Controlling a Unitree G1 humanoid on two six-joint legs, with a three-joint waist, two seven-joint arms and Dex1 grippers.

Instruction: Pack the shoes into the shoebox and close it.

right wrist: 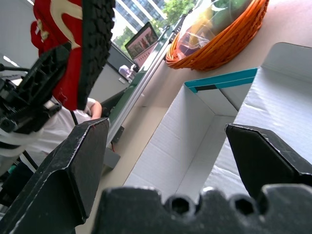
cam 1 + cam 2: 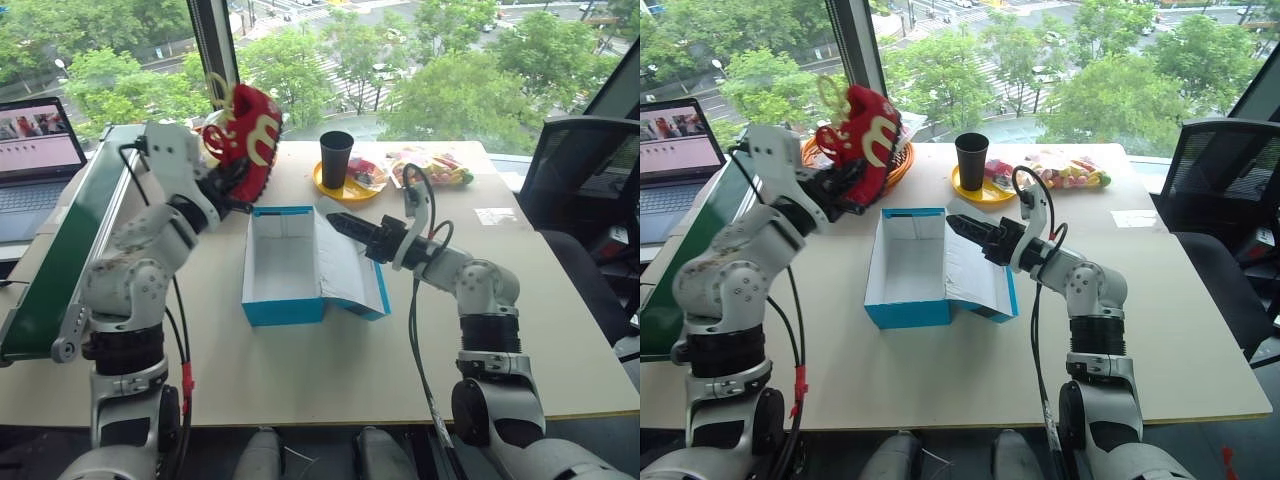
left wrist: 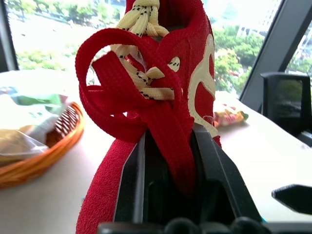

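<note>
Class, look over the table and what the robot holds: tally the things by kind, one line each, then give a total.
Red shoes, held up in the left gripper: 1
Turquoise shoebox, open: 1
Orange wicker basket: 1
Black cup: 1
Yellow plate: 1
Clear bags of coloured items: 2
Laptop: 1
Total of these: 8

Shoe (image 3: 161, 97): red napped cloth, woven laces, knobbly rubber sole. Shoebox (image 2: 283, 262): matt cardboard. Basket (image 1: 219, 39): wicker.

A red shoe (image 2: 243, 135) with cream-yellow curved markings, cream laces and a dark treaded sole hangs in the air above the table, beyond the far left corner of the shoebox (image 2: 283, 265). The turquoise-blue box (white inside) sits open on the table, its lid folded out to the right.
</note>
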